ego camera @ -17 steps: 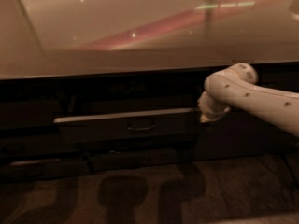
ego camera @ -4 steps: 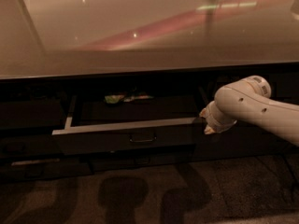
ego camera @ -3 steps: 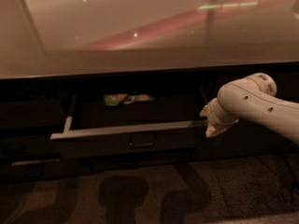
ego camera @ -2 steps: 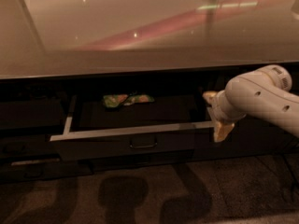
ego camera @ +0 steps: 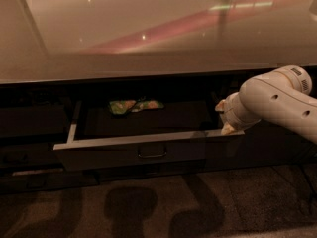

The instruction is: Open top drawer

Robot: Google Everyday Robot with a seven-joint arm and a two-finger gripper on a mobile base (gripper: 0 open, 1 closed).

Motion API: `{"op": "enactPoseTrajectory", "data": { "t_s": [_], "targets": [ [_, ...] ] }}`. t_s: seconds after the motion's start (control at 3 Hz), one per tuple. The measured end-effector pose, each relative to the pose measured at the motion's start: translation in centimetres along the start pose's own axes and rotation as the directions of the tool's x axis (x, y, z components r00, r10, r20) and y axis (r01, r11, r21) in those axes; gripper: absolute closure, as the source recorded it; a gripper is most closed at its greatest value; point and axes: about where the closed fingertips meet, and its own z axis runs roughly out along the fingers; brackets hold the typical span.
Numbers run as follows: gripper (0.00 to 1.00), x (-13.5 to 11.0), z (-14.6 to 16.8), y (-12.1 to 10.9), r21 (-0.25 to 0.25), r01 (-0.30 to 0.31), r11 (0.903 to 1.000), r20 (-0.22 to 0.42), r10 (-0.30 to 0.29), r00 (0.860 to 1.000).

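Pincer (ego camera: 225,118) sits against the right end of the top drawer (ego camera: 109,155), at its upper front edge, on the tip of the white arm (ego camera: 277,100) that reaches in from the right. It is parted. That drawer stands pulled out beneath the glossy desk (ego camera: 148,33), with its small handle (ego camera: 152,152) at mid-front. A green packet (ego camera: 136,105) lies inside near the back.

We are seeing dim, warm light: glare streaking the worktop (ego camera: 148,33), soft shadows on the floor (ego camera: 247,202), the hand (ego camera: 225,118) glowing pale by the right end of the drawer (ego camera: 114,155).
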Motion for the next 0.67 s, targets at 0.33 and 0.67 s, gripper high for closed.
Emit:
{"op": "enactPoseTrajectory", "data": {
  "t_s": [0.33,0.67],
  "targets": [
    [0.65,0.00,0.00,0.00,0.000,0.000,1.0000,0.000,0.000,1.000],
    [0.89,0.00,0.00,0.00,0.000,0.000,1.0000,0.000,0.000,1.000]
  ]
}}
